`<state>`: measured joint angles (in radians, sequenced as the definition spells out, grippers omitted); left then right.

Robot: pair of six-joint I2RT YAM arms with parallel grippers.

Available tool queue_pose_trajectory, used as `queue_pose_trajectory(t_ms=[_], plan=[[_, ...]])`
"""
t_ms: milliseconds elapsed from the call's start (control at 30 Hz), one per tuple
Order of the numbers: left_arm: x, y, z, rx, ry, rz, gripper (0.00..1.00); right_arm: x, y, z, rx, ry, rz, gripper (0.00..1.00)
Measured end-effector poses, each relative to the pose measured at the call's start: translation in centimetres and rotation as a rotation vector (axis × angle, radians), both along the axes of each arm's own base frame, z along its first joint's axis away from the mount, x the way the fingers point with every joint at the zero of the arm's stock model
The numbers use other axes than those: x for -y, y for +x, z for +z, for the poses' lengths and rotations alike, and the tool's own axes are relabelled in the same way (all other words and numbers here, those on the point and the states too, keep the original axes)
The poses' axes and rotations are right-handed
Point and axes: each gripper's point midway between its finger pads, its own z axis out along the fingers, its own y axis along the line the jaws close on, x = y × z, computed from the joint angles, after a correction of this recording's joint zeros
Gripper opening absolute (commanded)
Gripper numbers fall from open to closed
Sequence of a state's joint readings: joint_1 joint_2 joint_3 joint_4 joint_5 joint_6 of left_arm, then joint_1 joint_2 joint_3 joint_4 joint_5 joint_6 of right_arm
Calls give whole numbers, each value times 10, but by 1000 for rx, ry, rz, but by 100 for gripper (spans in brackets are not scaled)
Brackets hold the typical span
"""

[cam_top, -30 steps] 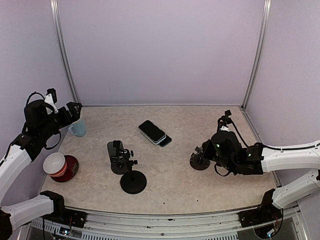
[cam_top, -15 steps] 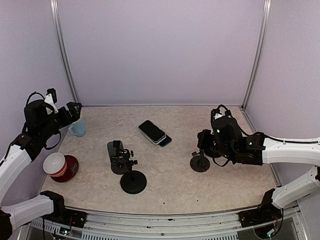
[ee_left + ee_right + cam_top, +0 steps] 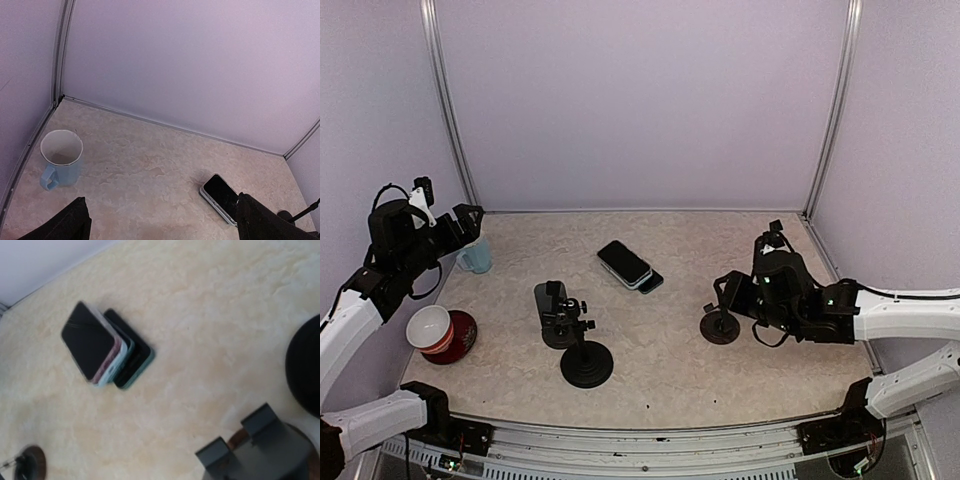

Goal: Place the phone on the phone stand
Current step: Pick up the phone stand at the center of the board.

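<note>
**Right arm off the small stand; phones untouched**

Count. Two phones for certain, stacked: the top phone in a pale case, and a dark phone under it, offset to one side. A pinkish edge above the pale case may be a third; cannot tell. Stands: a small stand at right and a tall stand with a round black base at left centre. A grey cradle sits just behind the tall stand; whether it is the same unit or separate, cannot tell. Cups: one blue mug and one white cup on a red saucer.

Change. A second ago the right gripper was low at the small stand. Half a second ago it was raised behind it. Now it sits just behind and right of the stand, which has not shifted. Left arm, phones and cups are unchanged.

Phone. The stack lies flat, screen up, at mid-table toward the back, well apart from every stand. Its long axis runs from far-left to near-right in the top view. Which end is the head, cannot tell.

Jaws. The left gripper is spread wide, its fingers in both lower corners of its wrist view with nothing between them. Right jaws: cannot tell.
</note>
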<state>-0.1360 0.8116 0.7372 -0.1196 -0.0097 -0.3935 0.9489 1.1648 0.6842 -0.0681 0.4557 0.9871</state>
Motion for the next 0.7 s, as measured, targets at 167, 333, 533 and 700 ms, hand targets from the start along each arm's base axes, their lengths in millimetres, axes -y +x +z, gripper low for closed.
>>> queue_pose_trajectory(t_ms=[167, 333, 533, 700], plan=[[0, 0, 0, 0, 1, 3, 99, 1, 2, -1, -8, 50, -36, 54], [-1, 0, 0, 0, 1, 3, 99, 2, 0, 1, -4, 86, -54, 55], [-1, 0, 0, 0, 1, 4, 99, 9, -11, 4, 6, 70, -50, 57], [-1, 0, 0, 0, 1, 4, 99, 12, -15, 7, 7, 56, -55, 59]])
